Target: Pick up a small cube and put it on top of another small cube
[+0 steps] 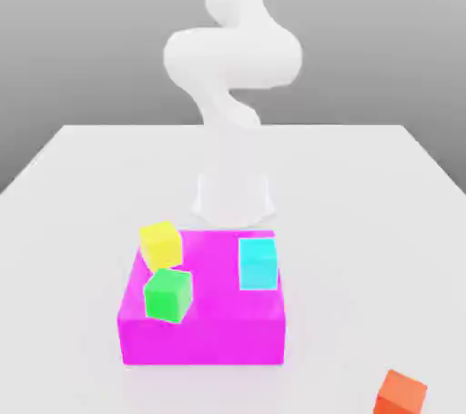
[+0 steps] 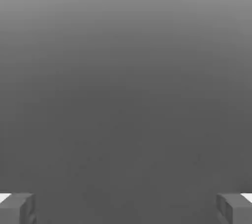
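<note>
In the exterior view, the yellow cube [image 1: 160, 244] and green cube [image 1: 168, 295] crowd the left of the magenta block [image 1: 200, 335], the cyan cube [image 1: 258, 263] sits further right, and the small cube [image 1: 401, 393], orange-red, lies on the surface [image 1: 82, 221] at far right, well apart. My hand [image 2: 126, 208] is spread wide, holding nothing. My worry: a long reach could nudge the orange one away, and stacking near the touching pair could topple them.
</note>
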Tool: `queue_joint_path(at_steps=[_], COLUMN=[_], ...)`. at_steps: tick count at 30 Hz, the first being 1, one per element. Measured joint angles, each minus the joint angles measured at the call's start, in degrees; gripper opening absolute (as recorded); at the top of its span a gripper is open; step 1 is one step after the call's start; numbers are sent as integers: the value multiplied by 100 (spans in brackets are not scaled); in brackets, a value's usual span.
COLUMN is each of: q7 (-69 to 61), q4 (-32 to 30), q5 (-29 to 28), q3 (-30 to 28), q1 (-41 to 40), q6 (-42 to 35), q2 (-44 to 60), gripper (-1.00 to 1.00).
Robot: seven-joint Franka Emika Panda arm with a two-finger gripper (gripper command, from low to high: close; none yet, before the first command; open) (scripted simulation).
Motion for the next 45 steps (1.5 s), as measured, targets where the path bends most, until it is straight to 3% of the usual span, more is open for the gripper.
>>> queue_joint_path(at_steps=[18,29,33,34,40,45], q7=[-1963,-2752,-2724,-2713,-2704,-2788], q4=[106,178,329,362,379,211], q5=[115,-357,-509,-528,-540,-426], q3=[261,501,416,392,383,490], q1=[1062,1512,1624,1645,1652,1570], q6=[1091,1767,2334,2454,2507,1915], q2=[3775,6066,6897,7054,7132,6374], gripper=[0,0,0,-100,-100,-100])
